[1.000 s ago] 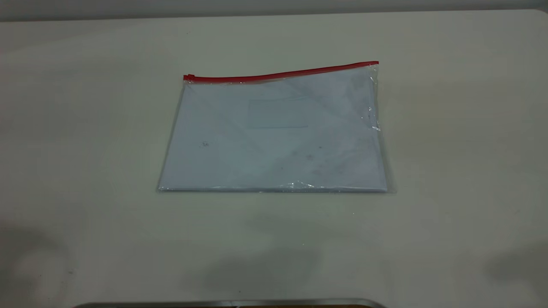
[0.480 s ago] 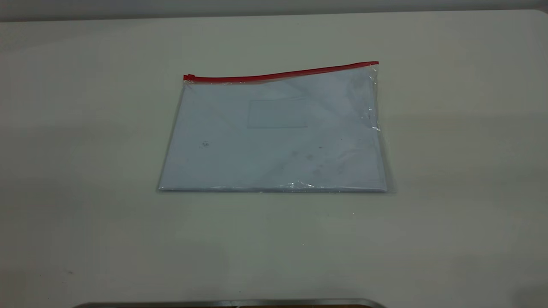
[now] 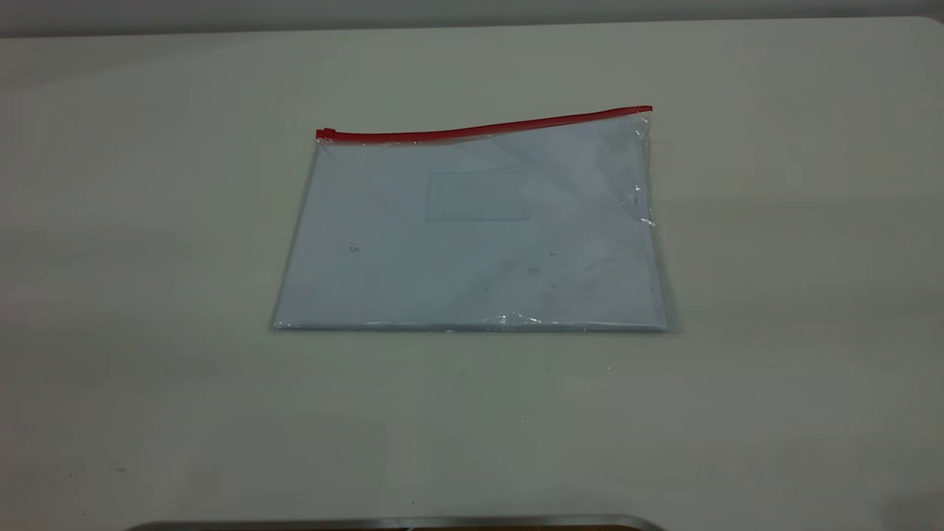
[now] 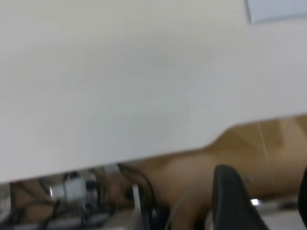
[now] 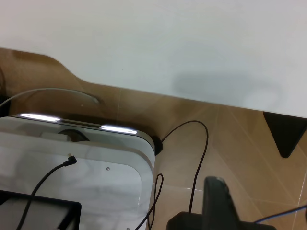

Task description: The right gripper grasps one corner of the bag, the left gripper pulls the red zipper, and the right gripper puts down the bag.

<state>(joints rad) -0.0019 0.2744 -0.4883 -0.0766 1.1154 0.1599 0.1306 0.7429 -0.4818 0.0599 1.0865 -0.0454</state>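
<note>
The bag [image 3: 472,236] lies flat near the middle of the pale desk [image 3: 774,295], a clear rectangular pouch with pale blue-white sheets showing through and a faint rectangular label window [image 3: 478,195] on its face. The red zipper [image 3: 487,130] runs along its far long edge, with the small red slider tab [image 3: 325,133] at the left end of that strip. The corner of the bag [image 3: 646,112] where the red strip meets the crinkled, glinting short edge sits at the far right and looks slightly raised. Nothing touches the bag, and neither arm appears in the exterior view.

In the left wrist view, the left gripper [image 4: 268,201] hangs beyond the desk edge over the brown floor [image 4: 268,139], its dark fingers [image 4: 232,196] spread well apart; a corner of the bag [image 4: 278,9] shows far off on the desk. In the right wrist view, the right gripper [image 5: 252,167] also sits off the desk edge, above the floor and a white box [image 5: 86,167] with black cables [image 5: 199,158], its fingers [image 5: 218,206] set wide and holding nothing.
</note>
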